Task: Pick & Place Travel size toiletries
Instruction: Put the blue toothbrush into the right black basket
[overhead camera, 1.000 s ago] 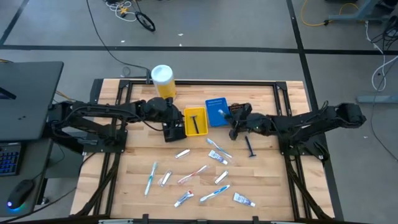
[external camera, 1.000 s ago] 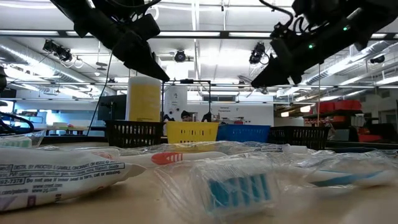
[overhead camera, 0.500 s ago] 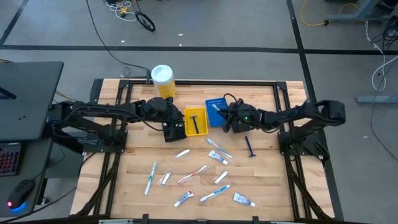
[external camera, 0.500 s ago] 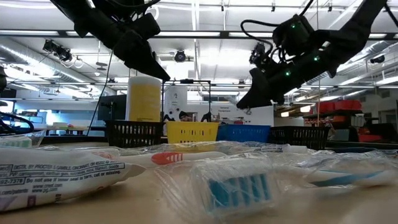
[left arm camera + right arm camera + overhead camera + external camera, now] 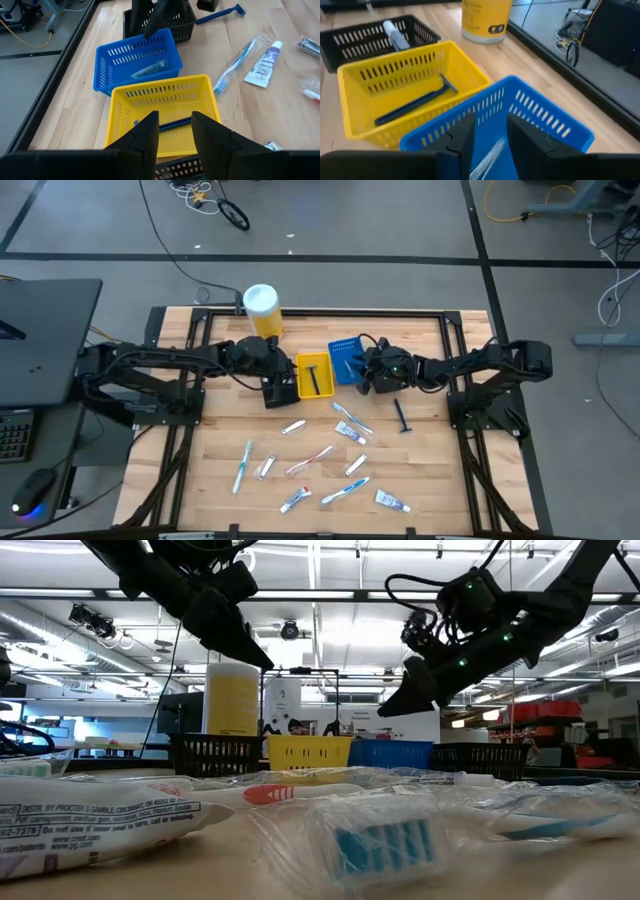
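Travel toiletries lie loose on the wood near the table's near edge (image 5: 330,455): small tubes, wrapped toothbrushes and a blue razor (image 5: 402,416). A dark razor (image 5: 415,105) lies in the yellow bin (image 5: 314,375). A wrapped toothbrush (image 5: 147,69) lies in the blue bin (image 5: 347,358). A white tube (image 5: 392,34) lies in a black bin. My right gripper (image 5: 491,132) hangs open above the blue bin, clear of it (image 5: 392,708). My left gripper (image 5: 175,131) waits open, raised beside the yellow bin's left side (image 5: 275,385).
A large yellow canister with a white lid (image 5: 262,310) stands near the far edge, behind the bins. Another black bin (image 5: 165,22) sits to the right of the blue one. The bins stand in a row across the middle. A monitor and keyboard are off the table's left side.
My right gripper has moved toward the table's left, from beside the blue bin to over it, and the arm behind it has drawn in. The left arm has kept still.
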You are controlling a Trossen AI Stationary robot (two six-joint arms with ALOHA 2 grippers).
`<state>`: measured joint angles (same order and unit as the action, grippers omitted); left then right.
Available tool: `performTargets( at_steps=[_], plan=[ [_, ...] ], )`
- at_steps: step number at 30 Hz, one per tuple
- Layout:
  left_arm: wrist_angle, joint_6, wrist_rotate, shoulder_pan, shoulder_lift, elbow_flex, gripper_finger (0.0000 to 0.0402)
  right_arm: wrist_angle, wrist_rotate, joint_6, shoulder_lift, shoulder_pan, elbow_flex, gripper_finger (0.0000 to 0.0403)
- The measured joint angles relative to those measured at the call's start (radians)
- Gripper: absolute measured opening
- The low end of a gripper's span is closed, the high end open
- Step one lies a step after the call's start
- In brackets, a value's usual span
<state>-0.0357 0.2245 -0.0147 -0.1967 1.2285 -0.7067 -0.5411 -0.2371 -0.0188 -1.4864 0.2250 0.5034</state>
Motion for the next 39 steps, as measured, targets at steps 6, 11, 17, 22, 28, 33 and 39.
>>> performTargets(
  at_steps=[6, 11, 17, 22, 28, 33, 39],
  plan=[
    [0.0, 0.0, 0.0, 0.0, 0.0, 0.0, 0.0124, 0.069, 0.032, -0.032, 0.102, -0.052, 0.03, 0.0124],
    [0.003, 0.0, 0.0, 0.0, 0.0, 0.0, 0.0124, 0.301, 0.031, -0.111, 0.211, -0.118, 0.093, 0.0124],
    [0.01, 0.0, 0.004, 0.0, 0.0, 0.0, 0.0124, 0.448, 0.235, -0.191, 0.247, -0.21, 0.108, 0.0124],
    [0.012, 0.0, 0.004, 0.0, 0.0, 0.0, 0.0124, 0.45, 0.23, -0.206, 0.215, -0.293, 0.108, 0.0124],
    [0.018, 0.0, 0.004, 0.0, 0.0, 0.0, 0.0124, 0.455, 0.188, -0.187, 0.215, -0.341, 0.108, 0.0124],
    [0.04, 0.0, 0.004, 0.0, 0.0, 0.0, 0.0124, 0.448, 0.191, -0.078, 0.215, -0.352, 0.108, 0.0124],
    [0.056, -0.003, 0.004, 0.0, 0.0, 0.0, 0.0124, 0.439, 0.233, -0.095, 0.182, -0.33, 0.108, 0.0129]
  ],
)
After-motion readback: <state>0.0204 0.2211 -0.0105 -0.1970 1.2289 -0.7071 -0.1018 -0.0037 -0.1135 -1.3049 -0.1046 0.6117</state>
